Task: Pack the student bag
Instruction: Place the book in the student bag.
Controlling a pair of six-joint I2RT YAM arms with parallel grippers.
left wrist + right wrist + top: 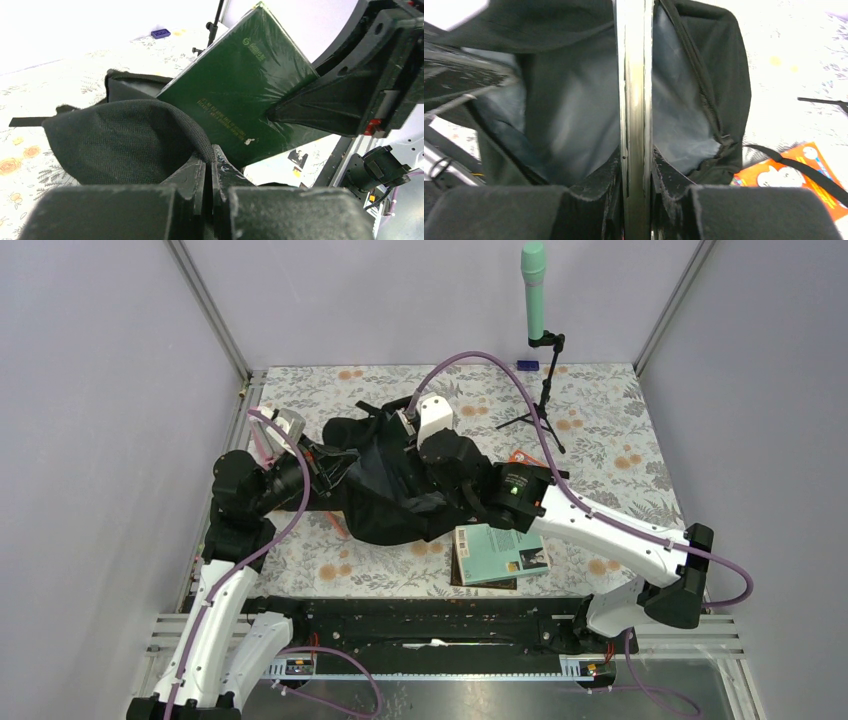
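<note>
The student bag (pixel 385 495) lies in the middle of the table, its mouth open and its grey lining (pixel 569 115) showing. My left gripper (pixel 209 152) is shut on the bag's black rim (pixel 150 107) and holds it up; in the top view it is at the bag's left side (pixel 322 472). My right gripper (pixel 635 155) is shut on a dark green book (pixel 240 85), seen edge-on in the right wrist view (pixel 635 75). The book is tilted over the bag's mouth, its far end inside the opening. In the top view the right gripper (pixel 425 465) is over the bag.
A teal book (pixel 500 553) lies on a brown one at the near right of the bag. An orange picture book (pixel 794 175) lies under a bag strap (pixel 804 172). A green microphone (pixel 534 285) on a stand and a small blue object (pixel 527 365) are at the back.
</note>
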